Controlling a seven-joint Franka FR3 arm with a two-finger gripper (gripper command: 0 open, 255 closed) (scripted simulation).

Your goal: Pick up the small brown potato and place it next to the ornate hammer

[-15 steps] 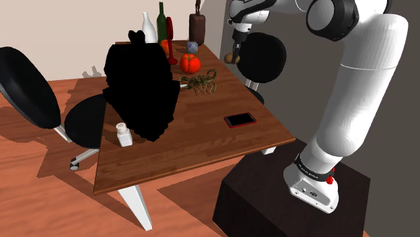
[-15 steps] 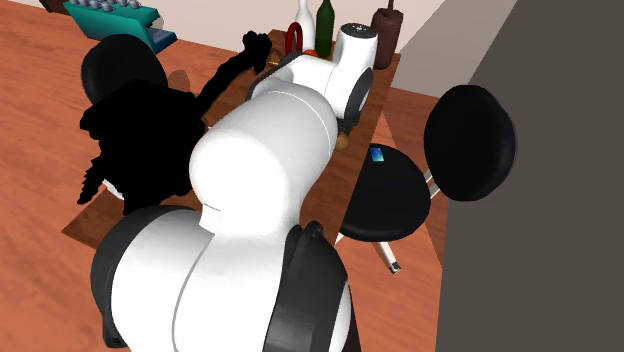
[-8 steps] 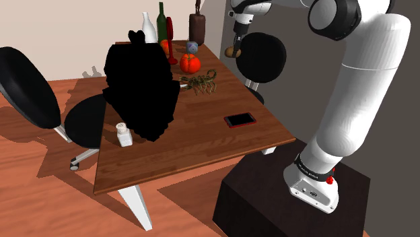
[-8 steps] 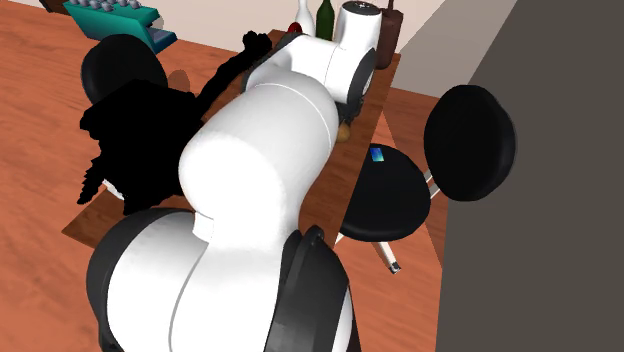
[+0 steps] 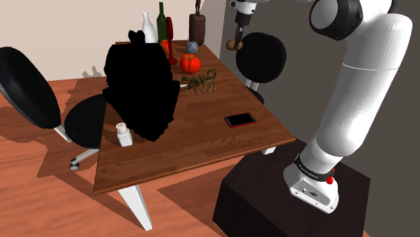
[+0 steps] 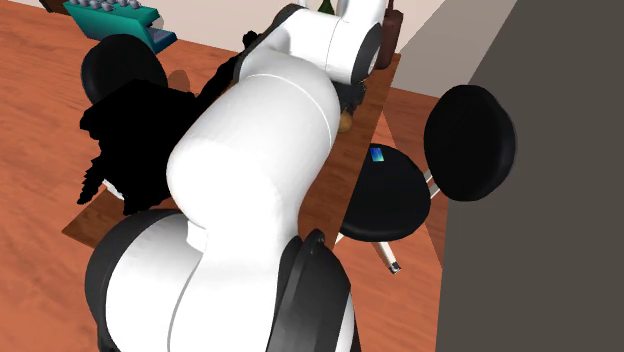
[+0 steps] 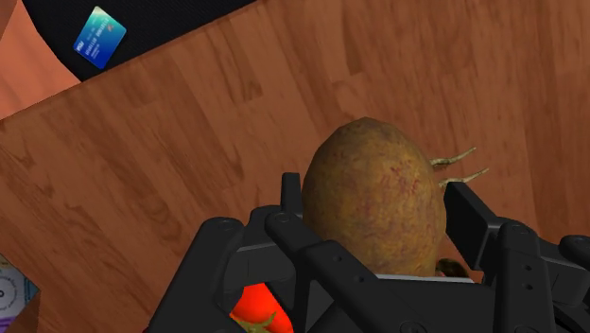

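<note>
Up in the air, off to the shoulder view's right of the ornate hammer point(image 5: 196, 28), the gripper point(image 5: 235, 39) is clenched on the small brown potato point(image 5: 233, 46), well clear of the table point(image 5: 202, 145). The hammer ID is a judgement: it's the spiky olive-brown piece lying on the table by the red round fruit. In the wrist view both fingers point(image 7: 289, 194) press the potato's point(image 7: 376, 199) flanks, with its rounded end poking out past the tips, so the grip looks solid but is on a curved skin. The step in hand is the carry to the hammer. Best to hold height until directly beside the hammer, because the red round fruit point(image 5: 190, 63) sits just behind the hammer and a low path clips them. It should descend straight down onto bare wood just beside the hammer, not touching it: it lies low on the table and a nudge from a finger could shift it. The big black shape stands close on the hammer's other side, so the side facing the gripper is the roomier one. The jaws should part only once the potato rests on the wood; it's egg-shaped and will probably roll if dropped. The retreat should go straight up.
</note>
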